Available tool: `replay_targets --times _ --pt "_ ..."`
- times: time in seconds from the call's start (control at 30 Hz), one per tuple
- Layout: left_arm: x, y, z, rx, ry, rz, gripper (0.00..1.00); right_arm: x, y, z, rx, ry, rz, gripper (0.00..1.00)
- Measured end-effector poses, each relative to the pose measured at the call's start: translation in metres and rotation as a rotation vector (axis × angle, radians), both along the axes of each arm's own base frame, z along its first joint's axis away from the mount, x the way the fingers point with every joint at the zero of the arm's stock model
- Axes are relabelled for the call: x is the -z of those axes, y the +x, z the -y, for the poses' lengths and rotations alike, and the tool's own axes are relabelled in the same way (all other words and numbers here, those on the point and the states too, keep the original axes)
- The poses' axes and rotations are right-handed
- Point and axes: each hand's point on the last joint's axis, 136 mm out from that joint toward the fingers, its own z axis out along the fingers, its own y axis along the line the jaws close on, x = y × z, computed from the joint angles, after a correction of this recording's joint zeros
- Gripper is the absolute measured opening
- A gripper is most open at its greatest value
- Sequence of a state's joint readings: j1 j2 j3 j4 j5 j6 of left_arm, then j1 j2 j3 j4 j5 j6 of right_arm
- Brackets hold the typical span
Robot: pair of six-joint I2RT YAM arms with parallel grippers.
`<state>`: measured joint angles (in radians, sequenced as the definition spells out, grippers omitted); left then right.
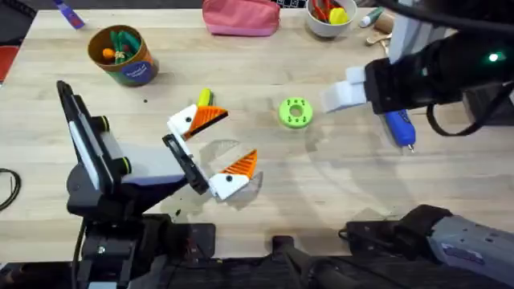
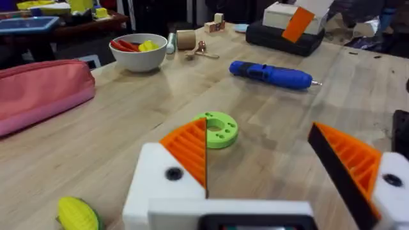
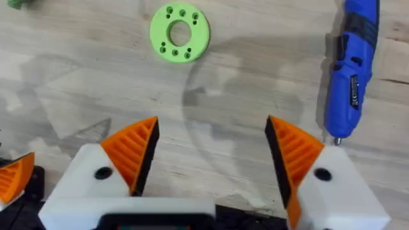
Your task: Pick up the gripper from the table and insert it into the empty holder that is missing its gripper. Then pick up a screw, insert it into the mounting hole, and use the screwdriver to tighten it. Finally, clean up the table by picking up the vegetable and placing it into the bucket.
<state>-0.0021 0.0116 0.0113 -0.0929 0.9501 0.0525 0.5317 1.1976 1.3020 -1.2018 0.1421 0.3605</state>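
Note:
My left gripper (image 1: 215, 148) is open at the table's middle, both white mounts bearing orange wedges (image 2: 188, 148), nothing between them. My right gripper (image 1: 341, 92) hangs open at the right, over bare wood in its own wrist view (image 3: 214, 150), also with an orange wedge on each mount. The blue screwdriver (image 1: 399, 127) lies just beside the right gripper, tip toward the front (image 3: 351, 70). The yellow corn vegetable (image 1: 204, 98) lies close behind my left gripper (image 2: 78, 213). The bucket (image 1: 122, 54) stands at the back left, toys inside. A loose gripper, an empty holder and a screw are out of view.
A green ring (image 1: 295, 112) with small holes lies between the two grippers (image 3: 179, 32). At the back edge are a pink pouch (image 1: 241, 16) and a white bowl (image 1: 331, 16) of toys. Small wooden pieces sit at the back right.

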Motion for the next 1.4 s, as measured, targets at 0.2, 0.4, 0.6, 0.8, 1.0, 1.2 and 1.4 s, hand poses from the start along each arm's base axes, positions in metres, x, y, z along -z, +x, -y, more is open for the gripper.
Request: replay_targets --times 0.2,0.4,0.6,0.8,1.0,1.2,1.4 --pt "0.000 0.000 0.000 0.000 0.000 0.000 0.985 0.007 -0.001 0.004 0.028 -0.005 -0.018 0.965" --pt "0.000 0.000 0.000 0.000 0.000 0.000 0.371 0.030 -0.003 0.030 0.153 -0.037 -0.078 0.966" --pt "0.000 0.000 0.000 0.000 0.002 0.004 0.007 0.046 0.002 0.074 0.325 -0.056 -0.115 0.973" --pt "0.000 0.000 0.000 0.000 0.002 0.003 0.007 0.034 0.040 0.118 0.432 -0.038 0.025 0.992" --pt "0.000 0.000 0.000 0.000 0.002 0.004 0.007 0.036 0.056 0.154 0.434 -0.092 0.055 0.994" --pt "0.000 0.000 0.000 0.000 0.002 0.003 0.006 0.062 0.075 0.171 0.362 -0.147 -0.003 0.994" --pt "0.000 0.000 0.000 0.000 0.002 0.003 0.006 0.096 0.093 0.174 0.256 -0.194 -0.078 0.994"
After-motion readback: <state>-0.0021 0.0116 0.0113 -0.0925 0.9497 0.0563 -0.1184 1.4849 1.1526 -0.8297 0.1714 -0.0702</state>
